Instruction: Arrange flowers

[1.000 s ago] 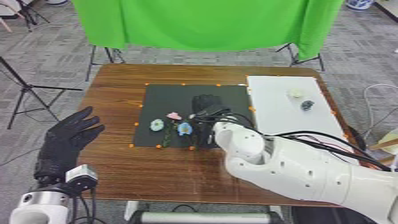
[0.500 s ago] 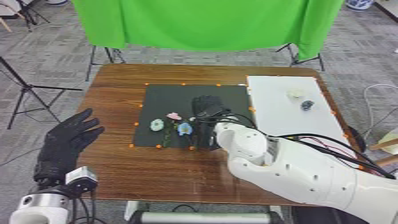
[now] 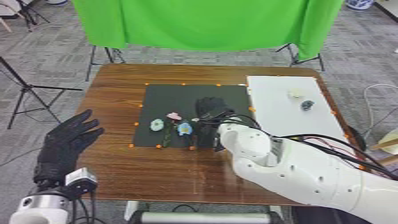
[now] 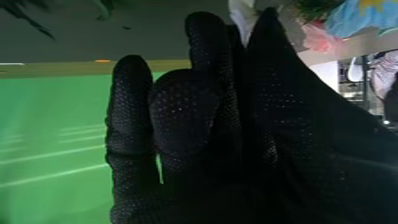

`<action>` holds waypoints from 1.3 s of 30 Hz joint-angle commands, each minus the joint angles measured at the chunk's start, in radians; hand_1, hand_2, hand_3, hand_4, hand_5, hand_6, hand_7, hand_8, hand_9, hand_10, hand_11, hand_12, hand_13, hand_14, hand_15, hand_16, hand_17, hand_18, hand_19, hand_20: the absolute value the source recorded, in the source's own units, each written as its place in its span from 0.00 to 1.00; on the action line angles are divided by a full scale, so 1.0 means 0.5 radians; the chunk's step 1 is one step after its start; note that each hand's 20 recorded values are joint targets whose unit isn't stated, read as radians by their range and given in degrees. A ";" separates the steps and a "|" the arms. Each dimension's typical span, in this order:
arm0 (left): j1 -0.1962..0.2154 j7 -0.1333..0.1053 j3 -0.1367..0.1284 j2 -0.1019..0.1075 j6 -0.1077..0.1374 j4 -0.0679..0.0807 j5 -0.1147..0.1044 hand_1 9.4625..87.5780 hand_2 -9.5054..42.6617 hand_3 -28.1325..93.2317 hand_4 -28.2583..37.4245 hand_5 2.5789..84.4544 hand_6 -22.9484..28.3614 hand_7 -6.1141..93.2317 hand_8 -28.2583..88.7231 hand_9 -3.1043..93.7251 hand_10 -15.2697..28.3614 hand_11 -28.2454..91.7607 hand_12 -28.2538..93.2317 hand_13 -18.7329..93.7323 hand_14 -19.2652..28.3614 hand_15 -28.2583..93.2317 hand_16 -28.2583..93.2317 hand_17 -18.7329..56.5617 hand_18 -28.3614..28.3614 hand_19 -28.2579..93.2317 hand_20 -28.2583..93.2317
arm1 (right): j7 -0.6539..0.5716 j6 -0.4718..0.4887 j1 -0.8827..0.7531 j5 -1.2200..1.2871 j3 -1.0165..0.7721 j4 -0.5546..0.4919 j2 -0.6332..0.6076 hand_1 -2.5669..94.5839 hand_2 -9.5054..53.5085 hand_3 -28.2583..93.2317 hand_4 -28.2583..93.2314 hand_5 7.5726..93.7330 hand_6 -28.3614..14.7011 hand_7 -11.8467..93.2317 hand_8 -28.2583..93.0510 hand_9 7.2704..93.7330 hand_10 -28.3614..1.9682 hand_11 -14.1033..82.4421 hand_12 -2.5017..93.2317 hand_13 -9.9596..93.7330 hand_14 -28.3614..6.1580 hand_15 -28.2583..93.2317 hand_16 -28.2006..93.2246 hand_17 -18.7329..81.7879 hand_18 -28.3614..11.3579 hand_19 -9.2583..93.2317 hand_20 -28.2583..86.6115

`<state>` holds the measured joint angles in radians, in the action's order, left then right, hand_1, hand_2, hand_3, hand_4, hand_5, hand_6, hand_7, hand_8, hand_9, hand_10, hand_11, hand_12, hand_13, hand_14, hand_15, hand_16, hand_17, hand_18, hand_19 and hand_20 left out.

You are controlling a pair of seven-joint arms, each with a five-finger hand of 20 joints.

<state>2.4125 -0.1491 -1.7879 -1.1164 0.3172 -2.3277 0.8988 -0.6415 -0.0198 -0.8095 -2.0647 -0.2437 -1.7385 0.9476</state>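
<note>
My right hand (image 3: pixel 211 106) is over the right part of the black mat (image 3: pixel 164 100), its fingers bent down toward the mat. Left of it on the mat lie a pale green flower (image 3: pixel 157 125), a pink flower (image 3: pixel 174 116) and a blue flower (image 3: pixel 185 129), with stems toward the near edge. The right wrist view has my right hand (image 4: pixel 213 135) with fingers bent, near a blue flower (image 4: pixel 360 21), a pink flower (image 4: pixel 322 38) and a whitish petal (image 4: pixel 242 16) partly hidden behind the fingers. My left hand (image 3: pixel 64 142) stays open beside the table's left edge.
A white sheet (image 3: pixel 284 117) on the right holds a cream flower (image 3: pixel 296 93) and a dark blue-grey flower (image 3: pixel 307 105). Orange markers edge the mat and sheet. A green cloth (image 3: pixel 204 25) hangs beyond the wooden table (image 3: pixel 115 100).
My right hand and forearm have shifted slightly to the right and nearer. The flowers on the mat and my left hand have stayed in place.
</note>
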 commanded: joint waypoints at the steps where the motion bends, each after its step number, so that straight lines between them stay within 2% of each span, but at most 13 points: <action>1: 0.059 -0.031 0.007 -0.007 0.039 -0.014 -0.018 0.20 0.30 0.91 0.12 0.47 0.67 0.22 0.15 0.41 0.80 0.47 0.30 0.42 0.96 0.68 0.14 0.13 0.90 0.73 0.24 | 0.052 0.087 -0.112 -0.059 -0.142 -0.046 0.008 0.51 0.00 0.93 0.00 0.71 0.69 0.39 0.19 0.83 0.65 0.30 0.29 0.84 0.72 0.87 0.35 0.51 0.28 0.99 0.22; 5: 0.058 -0.039 0.006 0.001 0.034 -0.011 -0.019 0.20 0.30 0.91 0.12 0.47 0.67 0.22 0.15 0.41 0.81 0.47 0.30 0.42 0.97 0.68 0.14 0.13 0.90 0.73 0.24 | 0.084 0.133 -0.184 -0.064 -0.207 -0.072 0.030 0.49 0.00 0.94 0.00 0.71 0.68 0.39 0.19 0.82 0.64 0.32 0.28 0.83 0.72 0.87 0.35 0.51 0.28 0.99 0.22; 6: 0.048 -0.021 0.003 -0.001 0.031 -0.009 -0.016 0.20 0.30 0.91 0.12 0.47 0.67 0.22 0.15 0.41 0.81 0.47 0.30 0.42 0.97 0.68 0.14 0.13 0.90 0.73 0.24 | 0.093 0.156 -0.215 -0.084 -0.238 -0.077 0.038 0.49 0.00 0.94 0.00 0.71 0.68 0.39 0.19 0.82 0.63 0.32 0.27 0.83 0.72 0.87 0.35 0.51 0.28 0.99 0.22; 13: 0.046 0.000 0.001 -0.006 0.020 -0.009 -0.001 0.20 0.30 0.91 0.12 0.47 0.67 0.22 0.15 0.41 0.80 0.47 0.30 0.42 0.96 0.68 0.14 0.13 0.90 0.73 0.24 | 0.108 0.176 -0.233 -0.086 -0.264 -0.107 0.039 0.47 0.00 0.94 0.00 0.71 0.67 0.38 0.19 0.80 0.61 0.35 0.25 0.83 0.70 0.87 0.34 0.51 0.27 0.99 0.22; 17: 0.071 -0.027 0.006 -0.001 0.032 -0.014 -0.012 0.20 0.30 0.91 0.12 0.47 0.67 0.22 0.15 0.41 0.80 0.47 0.30 0.42 0.96 0.68 0.14 0.13 0.90 0.73 0.24 | 0.112 0.172 -0.212 -0.064 -0.282 -0.144 -0.004 0.46 0.00 0.94 0.00 0.71 0.67 0.37 0.19 0.79 0.60 0.36 0.23 0.82 0.70 0.87 0.34 0.50 0.27 0.99 0.22; 18: 0.079 -0.037 0.020 0.003 0.050 -0.014 -0.019 0.20 0.30 0.91 0.12 0.47 0.67 0.22 0.15 0.41 0.80 0.47 0.30 0.42 0.96 0.68 0.14 0.13 0.90 0.73 0.24 | 0.121 0.186 -0.210 -0.051 -0.293 -0.159 -0.024 0.46 0.00 0.94 0.00 0.71 0.67 0.37 0.19 0.79 0.60 0.36 0.23 0.82 0.70 0.87 0.34 0.50 0.27 0.99 0.22; 21: 0.085 -0.041 0.004 0.002 0.049 -0.022 -0.016 0.20 0.30 0.91 0.12 0.47 0.67 0.22 0.15 0.41 0.81 0.47 0.30 0.42 0.96 0.68 0.14 0.13 0.90 0.73 0.24 | 0.140 0.213 -0.240 -0.080 -0.391 -0.214 -0.078 0.45 0.00 0.95 0.00 0.70 0.67 0.37 0.19 0.78 0.60 0.37 0.22 0.82 0.69 0.87 0.34 0.50 0.27 0.99 0.22; 27: 0.091 -0.051 0.025 -0.001 0.058 -0.034 -0.016 0.20 0.30 0.91 0.12 0.47 0.67 0.22 0.15 0.41 0.80 0.47 0.30 0.42 0.96 0.68 0.14 0.13 0.90 0.73 0.24 | 0.144 0.178 -0.383 -0.093 -0.659 -0.370 -0.331 0.45 0.00 0.95 0.00 0.69 0.67 0.37 0.19 0.77 0.58 0.39 0.20 0.82 0.69 0.87 0.34 0.50 0.27 0.99 0.23; 30: 0.072 -0.023 0.031 -0.007 0.043 -0.029 -0.004 0.20 0.30 0.91 0.12 0.47 0.67 0.22 0.15 0.41 0.81 0.47 0.30 0.42 0.96 0.68 0.14 0.13 0.90 0.73 0.24 | 0.080 0.096 -0.446 -0.027 -0.741 -0.425 -0.526 0.44 0.00 0.96 0.00 0.68 0.67 0.36 0.18 0.76 0.57 0.40 0.20 0.82 0.69 0.87 0.34 0.50 0.27 0.99 0.23; 32: 0.081 -0.033 0.028 -0.010 0.045 -0.030 -0.008 0.20 0.30 0.91 0.12 0.47 0.67 0.22 0.15 0.41 0.80 0.47 0.30 0.42 0.96 0.68 0.14 0.13 0.90 0.73 0.24 | 0.052 0.080 -0.497 0.022 -0.815 -0.423 -0.627 0.42 0.01 0.97 0.00 0.67 0.67 0.35 0.17 0.72 0.57 0.40 0.18 0.81 0.69 0.88 0.34 0.50 0.26 0.99 0.23; 33: 0.094 -0.053 0.035 0.001 0.067 -0.034 -0.015 0.20 0.30 0.91 0.12 0.47 0.67 0.22 0.15 0.41 0.80 0.47 0.30 0.42 0.97 0.68 0.14 0.13 0.90 0.73 0.24 | 0.030 0.076 -0.526 0.045 -0.858 -0.417 -0.671 0.42 0.02 0.97 0.00 0.66 0.67 0.35 0.16 0.72 0.56 0.40 0.18 0.81 0.69 0.88 0.34 0.50 0.26 0.99 0.23; 35: 0.100 -0.056 0.030 -0.001 0.076 -0.039 -0.021 0.20 0.30 0.91 0.12 0.47 0.67 0.22 0.15 0.41 0.80 0.47 0.30 0.42 0.97 0.68 0.14 0.13 0.90 0.73 0.24 | 0.001 0.056 -0.575 0.093 -0.928 -0.390 -0.745 0.41 0.03 0.98 0.00 0.64 0.66 0.35 0.11 0.69 0.55 0.39 0.17 0.81 0.68 0.88 0.34 0.50 0.26 0.99 0.22; 39: 0.108 -0.062 0.024 -0.003 0.087 -0.048 -0.022 0.20 0.30 0.91 0.12 0.47 0.67 0.22 0.15 0.41 0.80 0.47 0.30 0.42 0.96 0.68 0.14 0.13 0.90 0.73 0.24 | -0.033 0.088 -0.672 0.130 -1.071 -0.328 -0.837 0.40 0.04 0.99 0.00 0.59 0.65 0.35 0.10 0.65 0.52 0.38 0.16 0.80 0.68 0.88 0.33 0.50 0.26 0.99 0.22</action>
<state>2.4438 -0.1719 -1.7756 -1.1155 0.3407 -2.3388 0.8952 -0.6021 0.0275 -1.0851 -2.0230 -0.6990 -1.9689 0.6684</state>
